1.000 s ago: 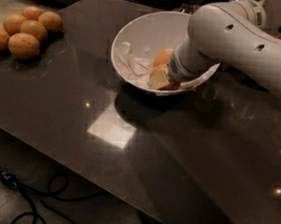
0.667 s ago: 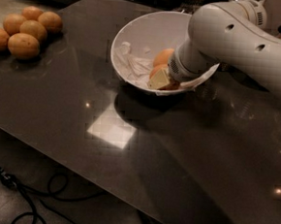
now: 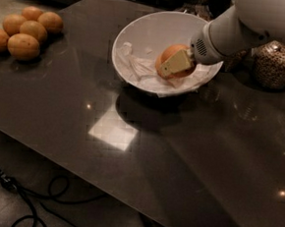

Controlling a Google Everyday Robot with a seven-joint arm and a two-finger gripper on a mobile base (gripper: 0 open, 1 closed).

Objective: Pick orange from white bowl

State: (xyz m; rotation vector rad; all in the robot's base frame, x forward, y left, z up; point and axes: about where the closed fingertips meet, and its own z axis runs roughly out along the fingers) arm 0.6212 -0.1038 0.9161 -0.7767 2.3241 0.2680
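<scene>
The orange (image 3: pixel 168 52) is held over the right half of the white bowl (image 3: pixel 144 33), above crumpled white paper (image 3: pixel 135 65) that lines the bottom. I judge it firm and moderately heavy, with a rind that gives slightly and can slip or roll under an off-centre squeeze, so the hold should fall across its widest middle. It looks nearly round, so no long axis or pointing direction shows, and I cannot make out a stem end. The pincer (image 3: pixel 175 62) reaches in from the upper right and seems clamped on the fruit, one pale pad (image 3: pixel 177 64) flat across its near face, the other hidden behind it. The bowl rests on the dark counter (image 3: pixel 179 148), with loose oranges (image 3: pixel 28 30) well apart at the left and a grain jar (image 3: pixel 277 64) at the right
</scene>
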